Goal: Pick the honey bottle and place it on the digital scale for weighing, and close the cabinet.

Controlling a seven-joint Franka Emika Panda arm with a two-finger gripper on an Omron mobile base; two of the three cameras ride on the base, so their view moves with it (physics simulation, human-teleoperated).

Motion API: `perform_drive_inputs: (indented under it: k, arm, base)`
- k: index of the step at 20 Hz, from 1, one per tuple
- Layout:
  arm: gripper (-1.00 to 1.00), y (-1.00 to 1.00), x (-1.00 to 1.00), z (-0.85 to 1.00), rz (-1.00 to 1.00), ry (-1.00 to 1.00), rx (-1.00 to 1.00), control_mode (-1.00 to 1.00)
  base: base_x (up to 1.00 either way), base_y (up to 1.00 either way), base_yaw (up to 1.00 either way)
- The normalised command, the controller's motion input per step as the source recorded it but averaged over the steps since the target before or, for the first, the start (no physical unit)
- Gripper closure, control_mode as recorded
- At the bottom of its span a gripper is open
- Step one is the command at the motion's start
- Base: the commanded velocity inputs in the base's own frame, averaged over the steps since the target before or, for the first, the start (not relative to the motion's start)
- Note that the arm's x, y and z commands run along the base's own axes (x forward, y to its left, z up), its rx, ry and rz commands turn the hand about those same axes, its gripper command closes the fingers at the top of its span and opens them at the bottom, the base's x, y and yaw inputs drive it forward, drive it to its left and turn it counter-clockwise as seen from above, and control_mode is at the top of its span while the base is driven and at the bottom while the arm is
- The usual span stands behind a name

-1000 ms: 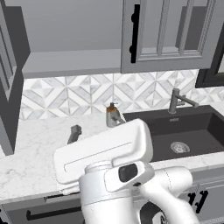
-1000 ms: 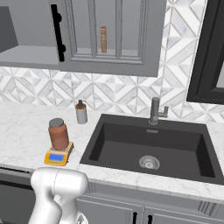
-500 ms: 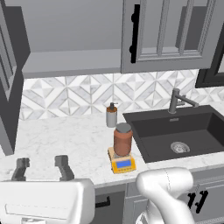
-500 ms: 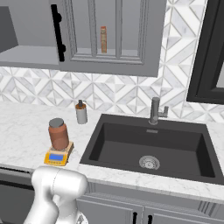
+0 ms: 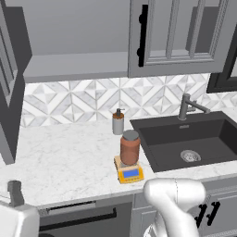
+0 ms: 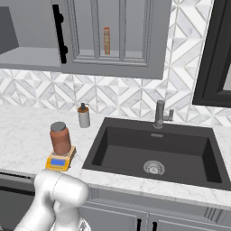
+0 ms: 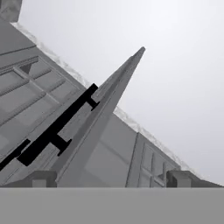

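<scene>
Two dark fingertips of my gripper stand wide apart at the bottom of the hand view, with nothing between them, so my jaws are open and hold nothing. Ahead of them, an open cabinet door shows edge-on, a thin grey wedge tapering to a point far from my fingers. Its black bar handle runs along the side nearer my left fingertip. More panelled grey fronts lie on either side of that edge, and pale blank surface fills the far part of the view.

From the base views, my hand sits low and off to the left side of the counter; one finger pokes up at the lower left of the left base view. Well away from it, toward the sink, the honey bottle stands upright on the scale, its grey lid on top. The scale's blue display faces the counter's front edge. Just behind the bottle, nearer the tiled wall, stands a small pump dispenser, apart from it. Above the counter the cabinet's door hangs open on the far left of the left base view, showing a bare shelf.
</scene>
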Motion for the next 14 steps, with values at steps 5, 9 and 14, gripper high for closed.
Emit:
perform_drive_inputs:
  k: [5,9,14]
  arm:
    - [-1.0,0.96,0.54,-0.29,-0.1,-0.01,0.0,-1.0]
    - [-1.0,0.62,0.99,0.09,-0.03,0.32,0.0,-1.0]
    - [-1.0,0.47,1.0,-0.04,0.0,0.42,0.01,-1.0]
  base:
    - [0.0,0.0,0.0]
    - [0.0,0.0,0.0]
    - [0.0,0.0,0.0]
